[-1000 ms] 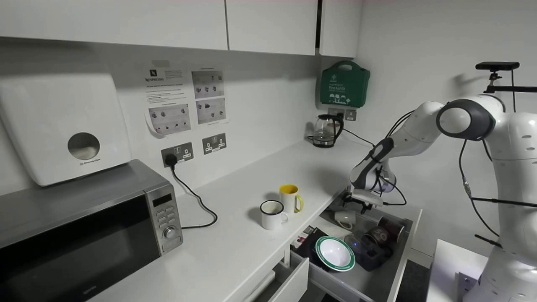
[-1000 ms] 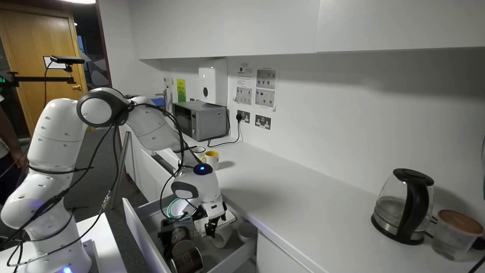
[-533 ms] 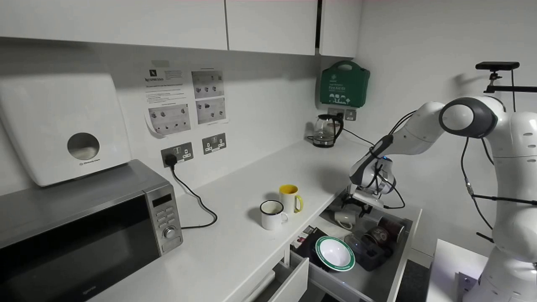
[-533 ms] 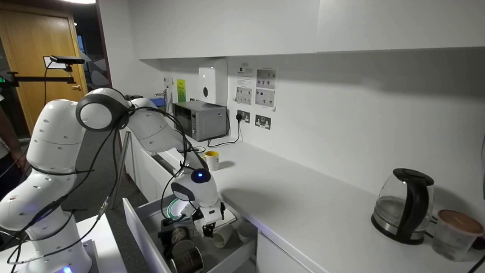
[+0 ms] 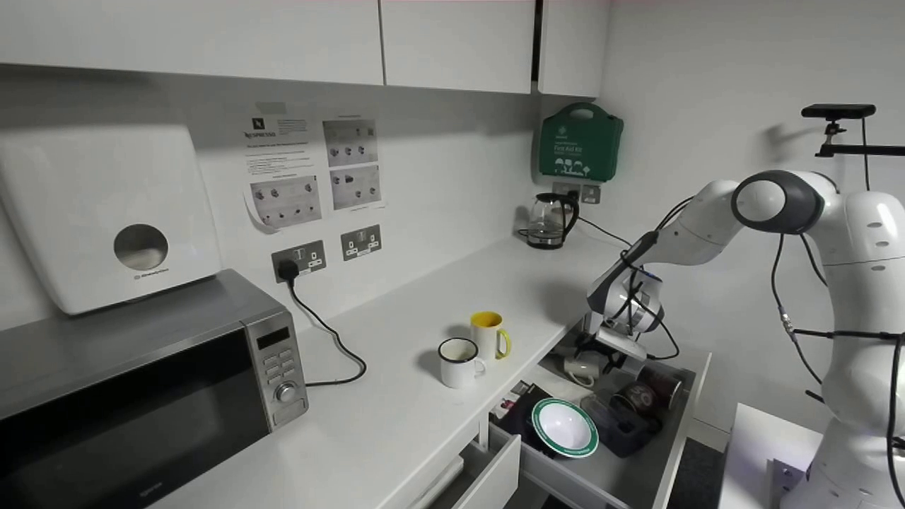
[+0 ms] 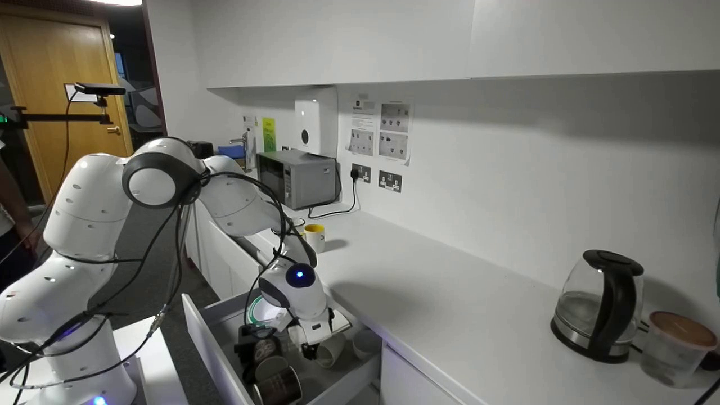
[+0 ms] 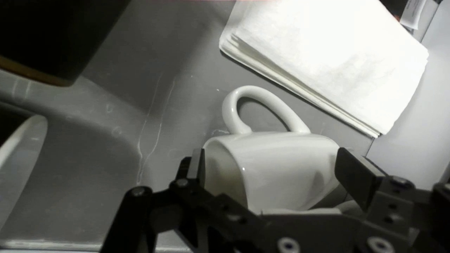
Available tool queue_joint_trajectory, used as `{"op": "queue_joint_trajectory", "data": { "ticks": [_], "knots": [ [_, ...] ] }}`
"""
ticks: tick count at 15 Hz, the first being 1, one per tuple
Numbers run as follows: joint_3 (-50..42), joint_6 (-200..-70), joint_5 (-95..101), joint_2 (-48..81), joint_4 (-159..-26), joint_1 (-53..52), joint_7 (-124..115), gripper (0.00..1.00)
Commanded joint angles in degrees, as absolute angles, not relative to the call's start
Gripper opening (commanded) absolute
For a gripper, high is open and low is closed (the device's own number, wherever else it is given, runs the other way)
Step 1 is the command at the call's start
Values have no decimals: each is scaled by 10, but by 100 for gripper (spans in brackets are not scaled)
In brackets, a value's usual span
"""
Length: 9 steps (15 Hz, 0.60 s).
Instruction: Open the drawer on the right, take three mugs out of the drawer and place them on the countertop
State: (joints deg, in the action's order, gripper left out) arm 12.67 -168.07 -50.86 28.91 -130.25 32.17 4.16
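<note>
With your fingers (image 7: 357,179) wide apart, the white mug (image 7: 284,165) lies on its side in the drawer (image 7: 102,165), between or just below them, hard to tell which, its long axis running finger to finger.

Pale mug (image 7: 284,168) sideways in drawer (image 7: 95,182)

I'm getting serious gloss off the white mug (image 7: 288,165) in my wrist view, smooth like glazed ceramic. The white paper stack (image 7: 327,66) looks matt. The drawer (image 7: 88,172) is smooth inside with pale streaks. My gripper (image 7: 270,166) is matt black, shiny screw heads (image 7: 380,245). Countertop (image 6: 427,298) looks smooth, low sheen. Kettle (image 6: 602,306): clear glass, black plastic.
</note>
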Motion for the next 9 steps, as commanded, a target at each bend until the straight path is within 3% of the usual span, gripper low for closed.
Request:
{"op": "queue_joint_trajectory", "data": {
  "ticks": [1, 9],
  "knots": [
    [151, -1694, -527, 314, -1282, 346, 83, 100],
    [155, -1694, -523, 332, -1266, 349, 84, 100]
  ]
}}
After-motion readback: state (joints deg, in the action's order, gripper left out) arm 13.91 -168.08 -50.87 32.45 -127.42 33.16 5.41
